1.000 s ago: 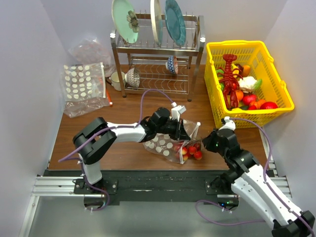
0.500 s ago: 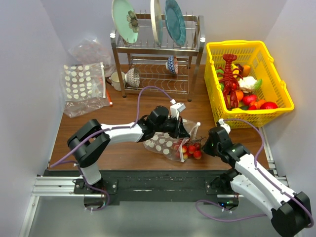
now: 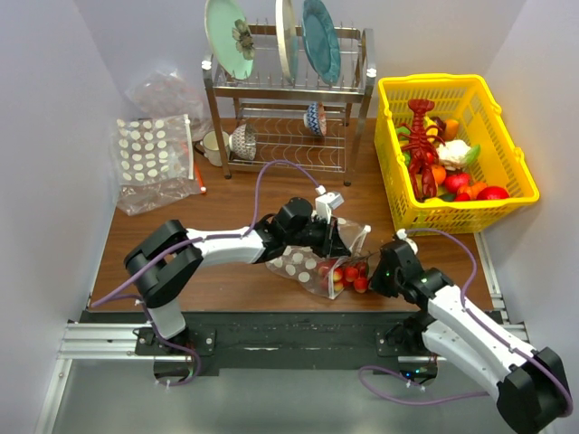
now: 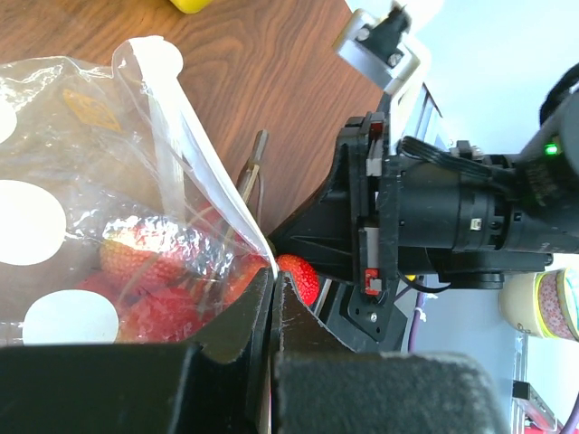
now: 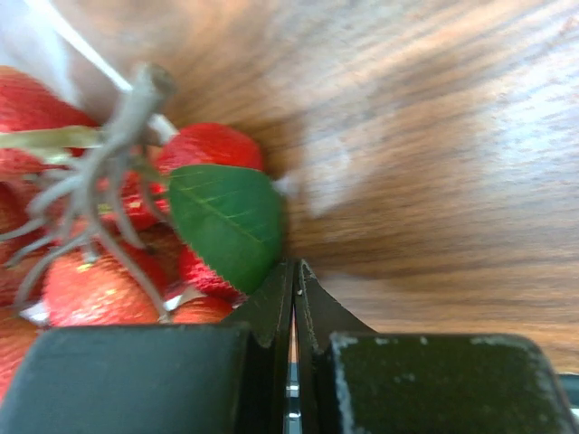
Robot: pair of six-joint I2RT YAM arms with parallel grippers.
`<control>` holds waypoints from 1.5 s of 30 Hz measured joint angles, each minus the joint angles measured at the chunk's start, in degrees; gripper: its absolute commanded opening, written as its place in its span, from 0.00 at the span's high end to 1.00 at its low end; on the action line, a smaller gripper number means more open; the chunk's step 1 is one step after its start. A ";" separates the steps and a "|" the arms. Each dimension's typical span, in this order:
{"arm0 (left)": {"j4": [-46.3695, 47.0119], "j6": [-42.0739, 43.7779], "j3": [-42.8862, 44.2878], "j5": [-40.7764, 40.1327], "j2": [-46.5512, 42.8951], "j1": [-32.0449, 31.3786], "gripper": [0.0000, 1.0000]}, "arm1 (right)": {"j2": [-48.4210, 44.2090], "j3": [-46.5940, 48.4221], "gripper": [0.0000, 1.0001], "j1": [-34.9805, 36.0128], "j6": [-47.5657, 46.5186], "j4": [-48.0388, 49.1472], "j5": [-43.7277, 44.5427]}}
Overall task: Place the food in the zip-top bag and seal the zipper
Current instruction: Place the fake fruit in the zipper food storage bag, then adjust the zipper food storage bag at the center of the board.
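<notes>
The right arm is stretching from its base at the near right corner, low and leftward over the table (image 3: 226, 194). The right gripper (image 3: 380, 274) is sitting close to the wood with its fingers pressed together. In its wrist view a thin reddish sliver is showing between the tips, and I cannot tell what it is. The left arm is reaching from the near left in a long, almost flat line toward the middle of the table. The left gripper (image 4: 273, 278) is closed there, pinching the lip of the zip-top bag (image 3: 303, 264).

The bag is lying on the wood between the two grippers, crumpled, clear with white dots, its mouth turning toward the right arm. The zipper (image 4: 204, 172) is running as a pale strip along the raised lip down into the left jaws, and the mouth seems to be gaping rather than sealed. The food (image 3: 351, 274), a cluster of red lychees, is resting at the mouth. Some of it is showing through the plastic, and several fruits are lying just outside the lip beside the right gripper's body. A green leaf (image 5: 226, 221) and a grey stem (image 5: 109, 172) are showing in the left half of the right wrist view.

Farther back, a yellow basket (image 3: 443, 80) is holding more toys, and a dish rack (image 3: 288, 88) is standing at the rear
</notes>
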 measured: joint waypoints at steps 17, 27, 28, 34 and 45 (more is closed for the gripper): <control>-0.44 0.55 0.00 -0.39 0.00 -0.52 1.00 | -5.99 -3.21 0.25 0.33 1.88 13.84 -8.79; -1.05 1.03 0.00 -0.46 0.00 -0.68 1.00 | -2.25 -3.17 0.44 0.33 0.55 10.43 -3.91; -1.22 1.03 0.00 -0.46 -0.02 -0.68 1.00 | -2.56 -3.17 0.44 0.33 0.24 10.69 -3.65; -2.14 1.05 0.00 -0.52 -0.04 -0.70 1.00 | -5.90 -7.13 0.49 0.33 -1.18 18.99 -2.82; -2.56 1.07 0.00 -0.66 -0.04 -0.70 1.00 | 3.21 -9.35 0.60 0.33 -3.98 32.79 -1.25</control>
